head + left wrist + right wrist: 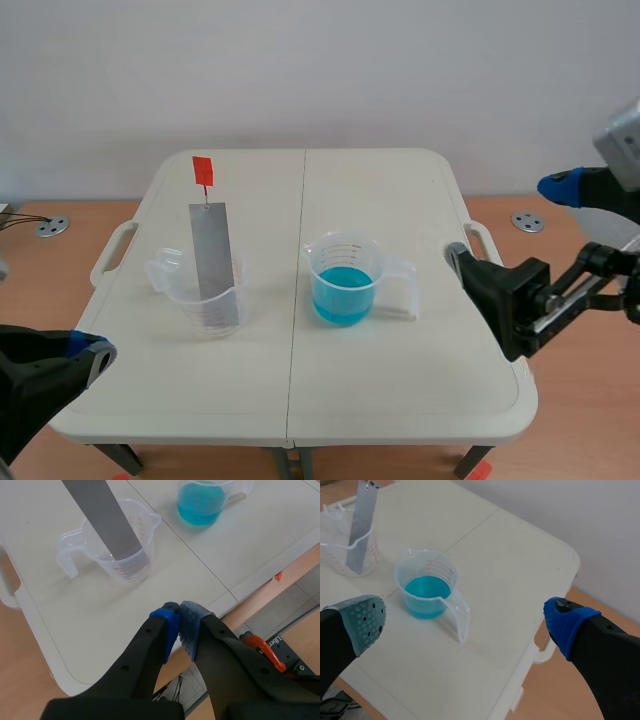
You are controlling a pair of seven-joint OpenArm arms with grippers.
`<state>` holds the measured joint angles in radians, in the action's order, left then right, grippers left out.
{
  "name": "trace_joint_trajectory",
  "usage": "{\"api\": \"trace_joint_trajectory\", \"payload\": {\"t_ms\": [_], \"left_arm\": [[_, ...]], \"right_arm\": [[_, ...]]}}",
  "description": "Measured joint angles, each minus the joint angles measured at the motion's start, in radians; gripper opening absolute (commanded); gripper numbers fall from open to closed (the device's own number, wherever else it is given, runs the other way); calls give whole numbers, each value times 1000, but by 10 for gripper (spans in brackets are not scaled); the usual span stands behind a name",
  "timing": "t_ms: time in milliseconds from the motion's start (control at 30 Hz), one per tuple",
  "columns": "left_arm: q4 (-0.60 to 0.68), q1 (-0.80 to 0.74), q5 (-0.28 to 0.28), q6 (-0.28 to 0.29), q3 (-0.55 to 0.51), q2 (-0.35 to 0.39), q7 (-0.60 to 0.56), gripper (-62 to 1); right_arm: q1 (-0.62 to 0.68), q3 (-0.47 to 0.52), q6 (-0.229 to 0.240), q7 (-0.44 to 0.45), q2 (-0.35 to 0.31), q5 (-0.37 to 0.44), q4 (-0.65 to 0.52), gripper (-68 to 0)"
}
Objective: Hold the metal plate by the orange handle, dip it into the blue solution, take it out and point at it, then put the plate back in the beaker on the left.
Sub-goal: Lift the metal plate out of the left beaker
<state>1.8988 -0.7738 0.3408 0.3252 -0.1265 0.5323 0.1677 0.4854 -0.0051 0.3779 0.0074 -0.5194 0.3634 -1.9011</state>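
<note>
Left end effector (179,622) hung low at the near left corner of the desk (400,380), just over its edge, with its two blue pads pressed together and nothing between them. Across from it, the right end effector (507,221) sat beside the desk's right edge with its fingers spread wide and released, gripping nothing, one grey-green pad and one blue pad facing each other. Ahead of it, near the middle of the desk, stood the clear beaker (345,275) with its handle turned toward the right arm, and the blue solution (342,295) filled roughly its lower half. Just across the desk's centre seam, apart from that one, stood the left beaker (205,300), clear with red markings and its handle pointing away from the other beaker. The metal plate (210,250) stood in this left beaker, its lower end inside and its long grey body rising well above the rim, leaning slightly. At the plate's top end the orange handle (203,170) stuck up on a short link, untouched by either arm. Behind the desk rose a plain pale wall (320,70).
</note>
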Motion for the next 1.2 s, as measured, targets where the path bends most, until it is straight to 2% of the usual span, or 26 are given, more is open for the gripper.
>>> {"api": "trace_joint_trajectory", "payload": {"t_ms": [300,400,467,500,567,633,700,833,1200], "left_arm": [[0,-363,-1,-2,-158,0,-188,-597],[0,-488,-54,-3,-207,1,-222,-596],[0,-540,-70,-1,-226,2,-233,-597],[-4,-540,-88,0,-233,-1,-230,-596],[-3,-540,-80,-19,-244,3,-278,-597],[-3,-539,-81,-37,-255,3,-259,-597],[-10,-539,-109,-38,-259,2,-216,-597],[-37,-539,-125,-44,-258,2,-219,-597],[-45,-539,-132,-44,-258,2,-232,-597]], "right_arm": [[-243,-180,-1,-75,87,0,157,-12],[-320,-244,-1,-77,116,0,212,-12],[-367,-281,-1,-83,135,0,248,-12],[-392,-298,0,-89,145,-1,267,-12],[-431,-325,0,-87,166,0,301,-13],[-471,-347,-1,-88,189,0,340,-12],[-512,-367,0,-88,214,0,385,-13],[-595,-416,3,-88,271,0,483,-13],[-800,-509,3,-88,407,0,724,-15]]}}
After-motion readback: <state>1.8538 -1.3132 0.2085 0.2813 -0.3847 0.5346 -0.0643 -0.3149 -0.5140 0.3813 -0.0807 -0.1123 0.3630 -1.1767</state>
